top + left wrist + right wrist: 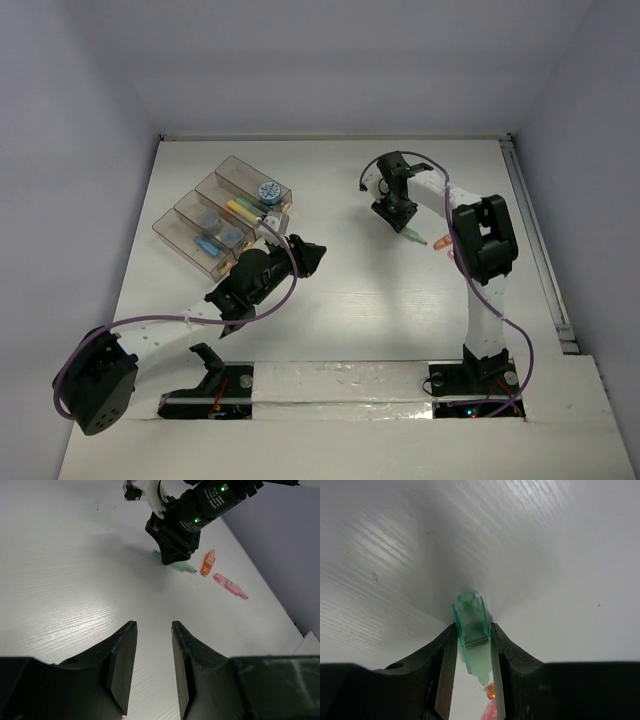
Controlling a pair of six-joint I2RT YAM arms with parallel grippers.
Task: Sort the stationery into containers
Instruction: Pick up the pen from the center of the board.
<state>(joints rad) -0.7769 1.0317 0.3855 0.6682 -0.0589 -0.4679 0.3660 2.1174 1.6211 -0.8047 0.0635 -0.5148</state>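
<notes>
Right tool (472,630) closes on the green pen (471,622) lying flat on the right half of the counter (350,300); left tool (152,645) hangs parted and empty.
A straight lift first seems wise: the orange pen (207,563) and pink pen (230,585) lie just beside the green tip. Bare counter leads left to the containers (165,228), but the left tool sits in front of them; the right edge is near.
</notes>
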